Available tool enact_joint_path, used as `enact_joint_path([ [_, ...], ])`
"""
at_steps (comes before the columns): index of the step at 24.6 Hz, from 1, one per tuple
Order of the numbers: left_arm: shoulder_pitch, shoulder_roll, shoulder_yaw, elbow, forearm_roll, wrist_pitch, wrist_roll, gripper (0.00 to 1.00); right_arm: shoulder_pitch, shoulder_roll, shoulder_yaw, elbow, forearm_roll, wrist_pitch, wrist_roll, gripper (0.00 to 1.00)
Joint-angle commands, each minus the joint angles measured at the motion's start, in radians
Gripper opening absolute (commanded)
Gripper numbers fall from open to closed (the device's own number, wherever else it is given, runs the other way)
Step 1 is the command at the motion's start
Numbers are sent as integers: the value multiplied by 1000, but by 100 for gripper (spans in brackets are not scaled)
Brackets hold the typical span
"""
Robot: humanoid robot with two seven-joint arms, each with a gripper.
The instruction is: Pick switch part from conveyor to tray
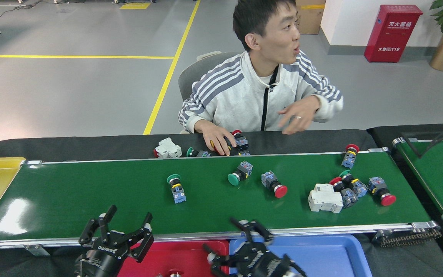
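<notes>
red cabinet (392,32) with Chinese characters and "119"

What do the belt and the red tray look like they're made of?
The conveyor belt looks like smooth green rubber or PVC: it shows a glossy light reflection at its left end. The red tray looks like moulded plastic, uniform in colour with a rounded rim.

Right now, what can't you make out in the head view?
- Right gripper: motion-blurred, so open or shut is unclear, and whether it holds a part.
- Red tray: cut off by the bottom edge and covered by both grippers; contents mostly hidden.
- Parts under the person's hand: partly covered.
</notes>
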Motion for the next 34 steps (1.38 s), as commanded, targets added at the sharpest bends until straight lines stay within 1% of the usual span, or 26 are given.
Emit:
enact_joint_path([
  [1, -42, -15, -22, 34, -3, 41, -14, 100, 21, 15, -67, -20, -4, 201, -96, 98],
  [3, -97, -21, -25, 104, -4, 65, -19, 100, 67, 9, -102, -22, -4, 319, -125, 98],
  [6, -173, -14, -22, 189, -4, 82, -19, 100, 64, -3, -137, -11, -5, 360, -120, 98],
  [9, -202, -9, -23, 235, -3, 82, -19, 100, 25, -8, -139, 11, -1, 363, -117, 98],
  [13, -254, -9, -17, 341, -3, 85, -17, 100, -45, -51, -128, 70, 6, 362, -105, 98],
  [16, -288, -8, -16, 404, -3, 85, -16, 100, -82, -51, -80, 100, 9, 366, -77, 98],
  [19, -331, -8, -8, 456, -3, 107, -10, 99, -102, -48, -14, 120, 18, 409, -76, 98],
  [20, -352, -8, -10, 482, -3, 142, -8, 94, -111, -48, 15, 129, 19, 428, -74, 98],
  [21, -370, -6, -11, 505, -3, 172, -5, 82, -120, -49, 36, 138, 19, 440, -74, 98],
  [22, -380, -1, -13, 520, 2, 180, -1, 59, -129, -51, 52, 147, 19, 454, -73, 98],
  [23, -378, 5, -17, 523, 3, 171, 12, 34, -137, -51, 61, 153, 19, 466, -73, 98],
  [24, -375, 8, -17, 525, 11, 151, 25, 12, -143, -49, 65, 159, 19, 471, -68, 98],
  [25, -367, 9, -13, 526, 19, 111, 50, 3, -151, -48, 68, 164, 19, 472, -56, 98],
  [26, -360, 11, -10, 525, 29, 70, 81, 1, -159, -45, 70, 170, 19, 472, -42, 98],
  [28, -347, 15, -10, 508, 34, 34, 124, 1, -172, -45, 78, 181, 19, 472, -31, 98],
  [30, -297, 31, -19, 427, 34, -1, 127, 0, -188, -42, 87, 205, 19, 474, -31, 98],
  [33, -156, 63, -19, 226, 32, -191, 124, 1, -240, -15, 104, 261, 19, 474, -30, 99],
  [34, -85, 72, -19, 138, 32, -292, 122, 1, -263, -5, 111, 290, 19, 475, -31, 99],
])
